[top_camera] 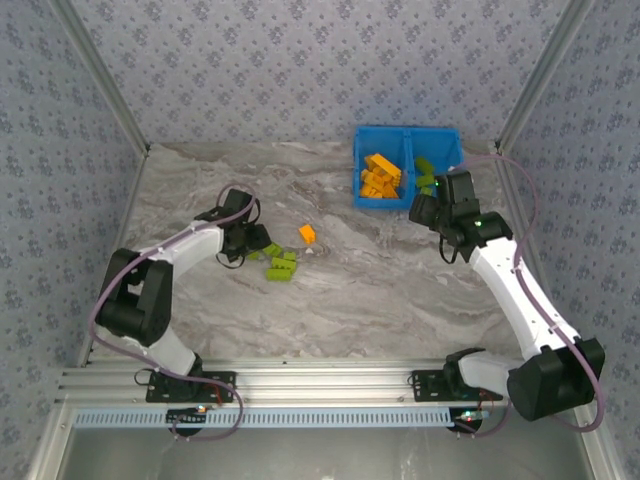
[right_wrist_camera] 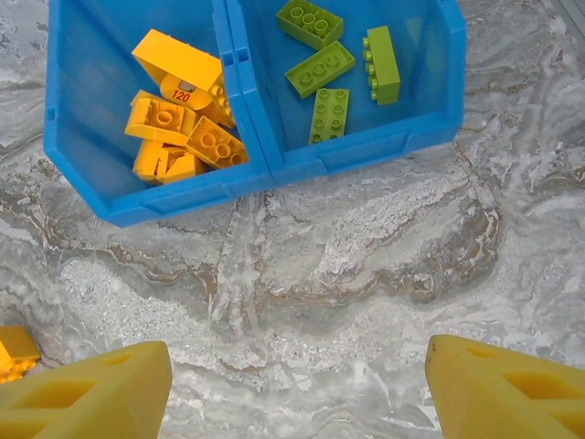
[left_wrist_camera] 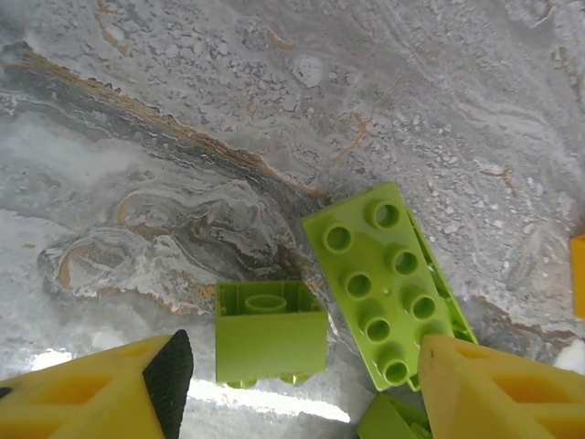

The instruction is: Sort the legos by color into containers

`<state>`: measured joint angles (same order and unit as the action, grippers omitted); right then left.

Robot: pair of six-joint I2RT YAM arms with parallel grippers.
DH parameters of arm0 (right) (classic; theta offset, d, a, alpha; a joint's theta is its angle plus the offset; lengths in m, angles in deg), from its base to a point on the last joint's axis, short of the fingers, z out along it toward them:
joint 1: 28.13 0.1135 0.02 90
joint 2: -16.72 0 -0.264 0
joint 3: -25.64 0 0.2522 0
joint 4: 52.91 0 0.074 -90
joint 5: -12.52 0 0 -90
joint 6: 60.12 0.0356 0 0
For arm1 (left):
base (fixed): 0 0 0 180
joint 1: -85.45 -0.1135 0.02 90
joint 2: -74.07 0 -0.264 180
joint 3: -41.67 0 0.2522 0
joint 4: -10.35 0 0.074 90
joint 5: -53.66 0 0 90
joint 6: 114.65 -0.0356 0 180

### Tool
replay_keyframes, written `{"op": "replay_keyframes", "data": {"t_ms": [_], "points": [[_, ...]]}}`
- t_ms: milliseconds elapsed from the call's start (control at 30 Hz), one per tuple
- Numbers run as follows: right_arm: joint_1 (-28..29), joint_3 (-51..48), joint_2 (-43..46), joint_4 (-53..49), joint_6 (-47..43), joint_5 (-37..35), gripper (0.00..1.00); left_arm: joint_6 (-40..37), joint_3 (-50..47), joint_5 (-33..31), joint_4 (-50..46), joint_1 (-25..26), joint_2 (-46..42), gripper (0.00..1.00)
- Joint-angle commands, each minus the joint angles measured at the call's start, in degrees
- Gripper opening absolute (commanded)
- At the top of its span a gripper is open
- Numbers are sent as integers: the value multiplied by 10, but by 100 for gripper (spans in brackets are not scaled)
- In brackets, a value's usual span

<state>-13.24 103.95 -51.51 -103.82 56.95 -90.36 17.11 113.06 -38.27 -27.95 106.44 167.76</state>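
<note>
The legos lie in two places. A few green bricks (top_camera: 281, 266) and one orange brick (top_camera: 307, 234) rest on the table. The blue bin (top_camera: 361, 196) holds orange bricks (right_wrist_camera: 178, 119) in its left compartment and green bricks (right_wrist_camera: 329, 64) in its right. My left gripper (left_wrist_camera: 302, 384) is low over the green cluster, open, its fingers either side of a small green brick (left_wrist_camera: 271, 331) lying on its side, with gaps on both sides. A long studded green brick (left_wrist_camera: 384, 279) lies beside it. My right gripper (right_wrist_camera: 297, 393) hangs open and empty above bare table just before the bin.
Another green brick (left_wrist_camera: 393, 422) pokes in at the bottom edge by my right finger (left_wrist_camera: 489, 389). An orange brick's edge (left_wrist_camera: 578, 274) shows at the far right. An orange brick (right_wrist_camera: 14, 352) lies left of the right gripper. Patterned walls enclose the marble table (top_camera: 380, 290).
</note>
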Motion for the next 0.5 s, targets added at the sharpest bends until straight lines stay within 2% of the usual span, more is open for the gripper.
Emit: {"op": "replay_keyframes", "data": {"t_ms": [0, 333, 467], "points": [[4, -3, 14, -20, 17, -10, 76, -7, 8, 1, -3, -3, 13, 63], [23, -3, 14, -13, 26, -16, 77, -1, -9, -28, -16, -3, 28, 46], [32, -1, 13, -13, 27, -23, 77, -3, -10, -29, -24, -3, 36, 44]]}}
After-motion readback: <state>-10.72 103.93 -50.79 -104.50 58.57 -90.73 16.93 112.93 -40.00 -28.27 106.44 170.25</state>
